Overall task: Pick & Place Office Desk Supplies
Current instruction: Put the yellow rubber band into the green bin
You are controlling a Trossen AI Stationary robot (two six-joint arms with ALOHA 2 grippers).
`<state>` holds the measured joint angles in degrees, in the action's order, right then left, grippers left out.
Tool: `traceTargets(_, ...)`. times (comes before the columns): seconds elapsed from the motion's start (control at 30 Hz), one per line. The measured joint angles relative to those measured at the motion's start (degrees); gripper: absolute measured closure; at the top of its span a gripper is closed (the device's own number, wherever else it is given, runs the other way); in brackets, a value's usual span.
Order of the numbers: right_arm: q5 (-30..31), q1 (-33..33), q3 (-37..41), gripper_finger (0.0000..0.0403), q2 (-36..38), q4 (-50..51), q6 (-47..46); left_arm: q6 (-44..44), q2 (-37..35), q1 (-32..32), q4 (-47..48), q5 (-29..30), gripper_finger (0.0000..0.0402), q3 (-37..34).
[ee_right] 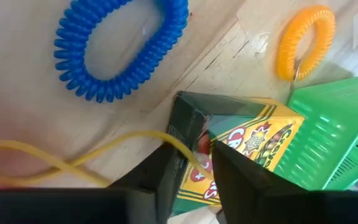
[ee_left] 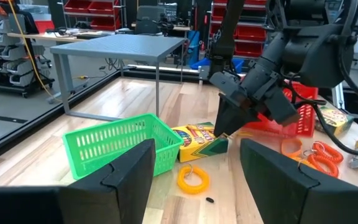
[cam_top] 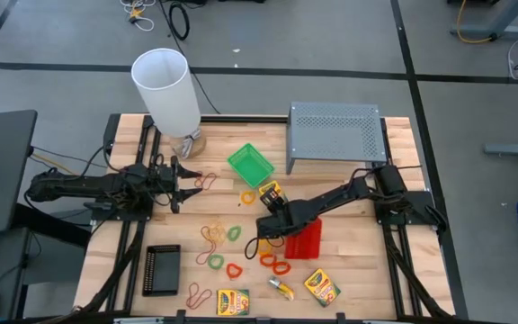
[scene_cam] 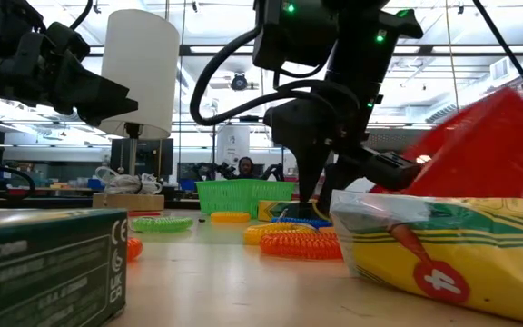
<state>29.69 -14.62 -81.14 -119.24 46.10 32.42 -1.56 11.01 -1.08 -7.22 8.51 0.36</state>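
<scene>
The right tool (cam_top: 271,203) is down at a crayon box (cam_top: 270,191) that lies on the table (cam_top: 349,279) just beside the green tray (cam_top: 250,164), on the side toward the red tray. Its two fingers stand a little apart over the box's dark end, and a thin yellow rubber band (ee_right: 61,163) drapes across one of them; I cannot tell whether the box is actually pinched.

The chief risk is a poor bite: gripping only the box's corner could let it twist or slip out on lifting. The draped band may snag and be dragged along. The box touches the green tray, so a sideways pull could shove that tray.

An orange loop (ee_right: 303,40) and a blue loop (ee_right: 120,43) lie close by the box. The red tray (cam_top: 305,239) sits tilted under the right arm and could be tipped.

The left tool (cam_top: 176,184) waits open and empty, beyond the green tray near the white cylinder (cam_top: 167,90).
</scene>
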Motion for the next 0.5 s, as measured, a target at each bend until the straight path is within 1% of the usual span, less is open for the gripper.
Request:
traceTargets(0.27,1.6,-0.5,0.1,0.0361,0.1,0.7,0.4,0.1,0.0,0.0,0.1,0.0,0.0161,0.0)
traceTargets(0.4,1.8,-0.9,0.1,0.0382,0.1,0.8,0.4,0.1,0.0,0.0,0.1,0.0,0.0161,0.0)
traceTargets(0.5,2.8,-1.3,0.1,0.039,0.1,0.8,0.4,0.1,0.0,0.0,0.1,0.0,0.0161,0.0)
